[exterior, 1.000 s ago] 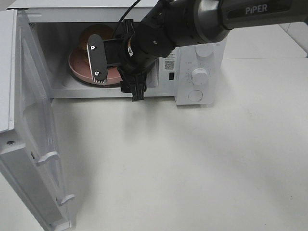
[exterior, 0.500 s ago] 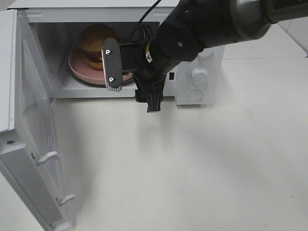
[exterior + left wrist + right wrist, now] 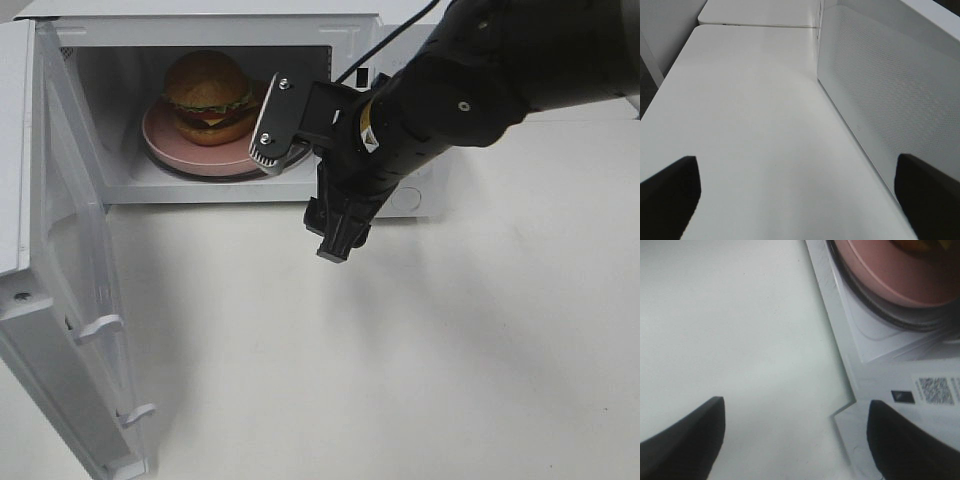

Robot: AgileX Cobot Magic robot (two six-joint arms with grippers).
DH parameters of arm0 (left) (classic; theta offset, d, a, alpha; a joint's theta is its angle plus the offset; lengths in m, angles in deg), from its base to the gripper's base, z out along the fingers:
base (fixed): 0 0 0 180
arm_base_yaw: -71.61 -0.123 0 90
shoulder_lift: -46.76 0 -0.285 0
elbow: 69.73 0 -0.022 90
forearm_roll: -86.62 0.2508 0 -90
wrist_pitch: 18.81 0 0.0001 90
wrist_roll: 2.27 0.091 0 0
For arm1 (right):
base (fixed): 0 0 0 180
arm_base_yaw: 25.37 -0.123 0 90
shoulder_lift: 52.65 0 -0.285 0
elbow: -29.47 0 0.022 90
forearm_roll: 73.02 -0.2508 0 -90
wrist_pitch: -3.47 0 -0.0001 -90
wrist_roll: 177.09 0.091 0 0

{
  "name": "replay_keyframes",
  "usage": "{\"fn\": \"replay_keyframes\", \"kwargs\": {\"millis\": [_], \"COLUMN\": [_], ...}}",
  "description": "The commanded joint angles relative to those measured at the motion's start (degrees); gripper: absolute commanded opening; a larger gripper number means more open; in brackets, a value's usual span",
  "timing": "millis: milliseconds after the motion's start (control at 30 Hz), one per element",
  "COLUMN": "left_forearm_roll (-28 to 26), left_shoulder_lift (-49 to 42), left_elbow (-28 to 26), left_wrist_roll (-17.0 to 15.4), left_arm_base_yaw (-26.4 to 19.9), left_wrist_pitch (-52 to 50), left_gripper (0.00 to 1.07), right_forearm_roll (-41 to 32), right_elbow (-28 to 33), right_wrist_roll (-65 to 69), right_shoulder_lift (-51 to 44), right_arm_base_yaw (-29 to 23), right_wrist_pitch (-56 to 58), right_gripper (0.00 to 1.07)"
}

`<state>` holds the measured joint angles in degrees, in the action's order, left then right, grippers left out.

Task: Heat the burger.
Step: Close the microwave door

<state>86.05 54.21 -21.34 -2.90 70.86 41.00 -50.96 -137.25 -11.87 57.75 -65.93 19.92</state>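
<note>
Right pincer (image 3: 800, 440) spread, glossy golden-brown burger (image 3: 207, 97), green lettuce frill, on pink plate (image 3: 165, 146)

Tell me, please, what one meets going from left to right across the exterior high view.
Open microwave door → burger inside the microwave → right gripper, open → right arm.
</note>
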Motion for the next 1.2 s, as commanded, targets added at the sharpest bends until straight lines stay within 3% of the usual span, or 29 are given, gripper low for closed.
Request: {"fn": "replay_keyframes", "kwargs": {"millis": [33, 333, 633, 1200], "left_forearm_roll": [-0.1, -0.1, -0.1, -0.1], "left_shoulder_lift": [-1.0, -1.0, -1.0, -1.0], "left_elbow": [0.2, 0.2, 0.2, 0.2], "left_wrist_roll": [0.0, 0.0, 0.0, 0.0], "left_arm_base_yaw": [0.2, 0.2, 0.2, 0.2], "left_wrist_pitch": [-0.5, -0.5, -0.5, -0.5], "left_gripper": [0.98, 0.98, 0.98, 0.98], "right_forearm_roll": [-0.1, -0.1, -3.2, -6.5], "right_elbow": [3.6, 9.2, 16.6, 19.5], "right_wrist_roll": [11.6, 25.1, 26.8, 26.6], "right_shoulder_lift": [-4.2, -12.1, -22.6, -37.9], "right_arm_base_yaw": [-0.2, -0.2, -0.2, -0.2], "right_wrist_pitch": [2.5, 11.3, 20.7, 33.9], "right_gripper": [0.76, 0.76, 0.76, 0.76]}}
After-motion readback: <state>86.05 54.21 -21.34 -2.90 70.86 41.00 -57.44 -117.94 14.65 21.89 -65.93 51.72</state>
